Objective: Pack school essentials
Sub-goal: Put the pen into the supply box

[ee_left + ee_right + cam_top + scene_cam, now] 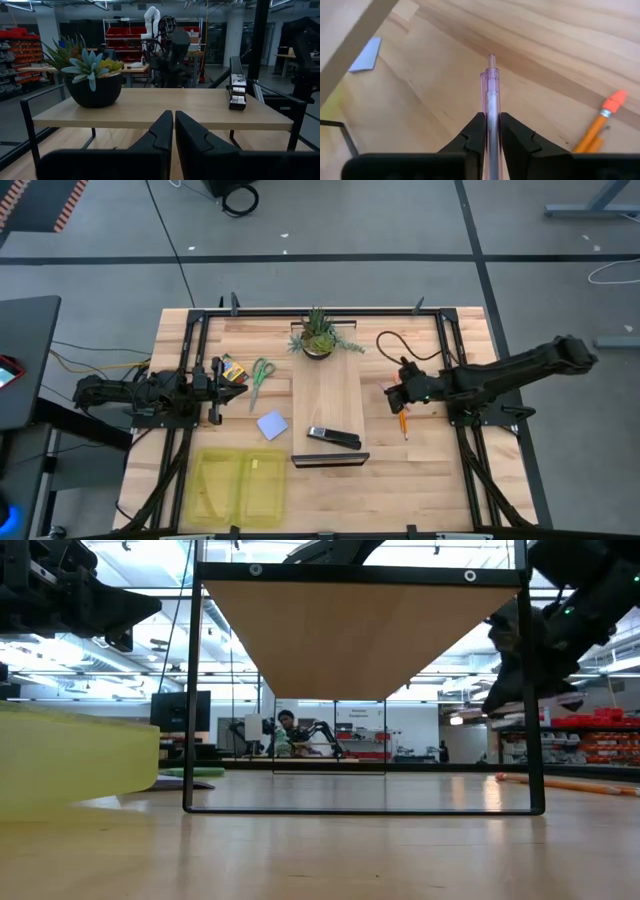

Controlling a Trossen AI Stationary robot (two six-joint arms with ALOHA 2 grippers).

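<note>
Nearest the front edge, at seven o'clock, the yellow bin (238, 486) looks nearly bare, so packing has barely begun, I judge. Just past it lie the stapler (333, 438) and the note pad (272, 425). At three o'clock the right gripper (491, 129) is clamped on the pen (492, 107), raised off the table (430, 480) above the pencils (599, 127); that pen looks like the first item bound for the bin. At nine o'clock the left gripper (173, 131) waits, fingers together and empty, beside the crayon box (234, 370) and scissors (260, 376). The plant (318, 335) sits at twelve. Pad, crayons, scissors and pencils remain.
</note>
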